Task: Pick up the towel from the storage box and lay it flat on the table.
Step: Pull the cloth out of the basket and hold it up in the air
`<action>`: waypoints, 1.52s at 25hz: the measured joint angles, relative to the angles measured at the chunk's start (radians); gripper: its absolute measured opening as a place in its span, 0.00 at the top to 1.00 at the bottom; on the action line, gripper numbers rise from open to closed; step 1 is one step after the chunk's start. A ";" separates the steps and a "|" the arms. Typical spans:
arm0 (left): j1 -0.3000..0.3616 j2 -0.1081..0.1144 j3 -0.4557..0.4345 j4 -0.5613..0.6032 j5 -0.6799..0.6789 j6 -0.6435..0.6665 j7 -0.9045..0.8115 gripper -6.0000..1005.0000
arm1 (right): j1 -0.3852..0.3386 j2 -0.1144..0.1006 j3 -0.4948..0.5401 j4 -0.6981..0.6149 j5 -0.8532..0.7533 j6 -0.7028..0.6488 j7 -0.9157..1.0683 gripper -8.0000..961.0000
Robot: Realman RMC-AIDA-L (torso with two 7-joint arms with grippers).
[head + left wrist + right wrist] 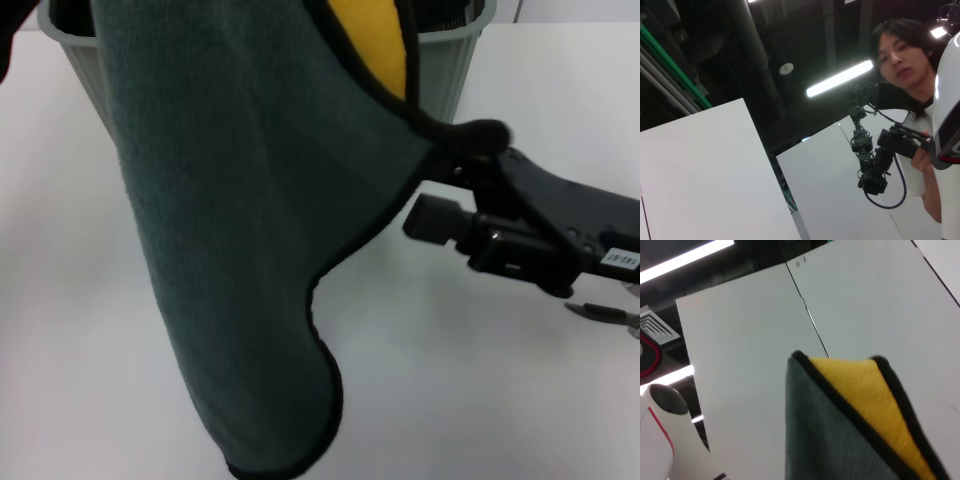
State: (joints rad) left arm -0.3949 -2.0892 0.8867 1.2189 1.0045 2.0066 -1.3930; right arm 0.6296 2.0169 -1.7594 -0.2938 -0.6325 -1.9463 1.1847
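Note:
The dark green towel (240, 230) hangs in the air in front of the storage box (448, 72), spread wide and reaching down past the picture's lower edge. Its yellow reverse (375, 40) shows at the top. My right gripper (468, 140) comes in from the right and is part open at the towel's black-edged right corner. The right wrist view shows the same towel (830, 440) close up, with its yellow side (865, 390) folded over. The towel's upper left part runs out of the top of the head view. My left gripper does not show in any view.
The white table (500, 380) spreads under and around the towel. The box stands at the table's far edge. A dark shape (6, 40) sits at the head view's top left corner. In the left wrist view, a person (905, 55) holds a camera rig (872, 165).

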 joint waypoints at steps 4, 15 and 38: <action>0.001 0.000 -0.001 -0.005 0.002 0.000 0.003 0.97 | -0.009 -0.001 0.023 0.005 -0.001 -0.022 0.000 0.36; 0.002 0.000 -0.001 -0.006 0.006 0.000 0.003 0.97 | -0.029 -0.002 0.051 0.007 -0.009 -0.045 -0.004 0.46; 0.004 0.000 0.000 -0.008 0.013 0.000 0.002 0.96 | -0.043 0.003 0.078 0.007 0.000 -0.072 -0.073 0.87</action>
State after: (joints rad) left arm -0.3911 -2.0891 0.8867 1.2114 1.0171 2.0063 -1.3911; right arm 0.5864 2.0194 -1.6813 -0.2869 -0.6324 -2.0188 1.1118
